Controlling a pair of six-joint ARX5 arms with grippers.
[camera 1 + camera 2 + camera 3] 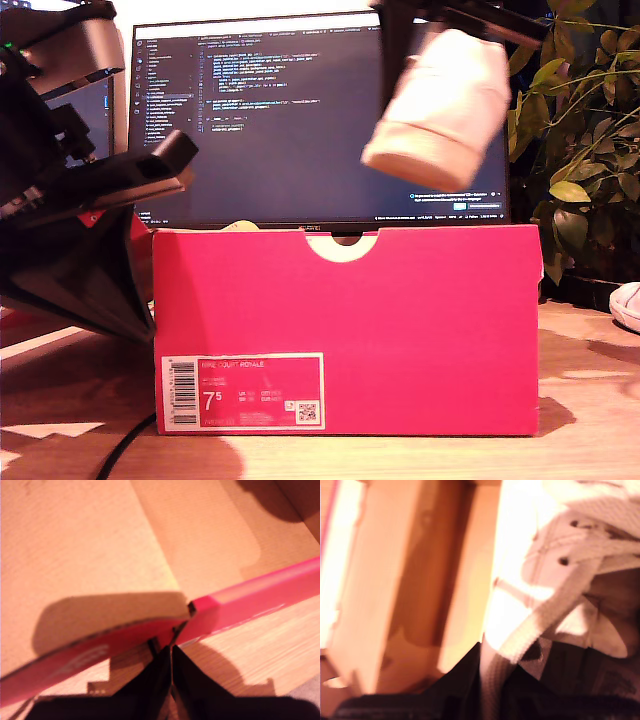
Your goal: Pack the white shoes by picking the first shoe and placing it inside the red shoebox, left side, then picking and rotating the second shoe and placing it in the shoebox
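While the white shoe (pixel 440 105) hangs in the air above the red shoebox (pixel 400 330), toward the exterior view's right and blurred, my second gripper (pixel 505 655) is clamped on it near the laces and tongue. It looks light, with a soft upper that gives and a thick, stiff sole, so a hold across the collar should carry it best; the loose lace could snag the rim. My first gripper (pixel 171 650) sits at the box's red edge with its jaws drawn together, though whether cardboard lies between them I cannot tell. Another white shoe (pixel 627 303) waits on the table (pixel 590 400) at the exterior view's right edge.
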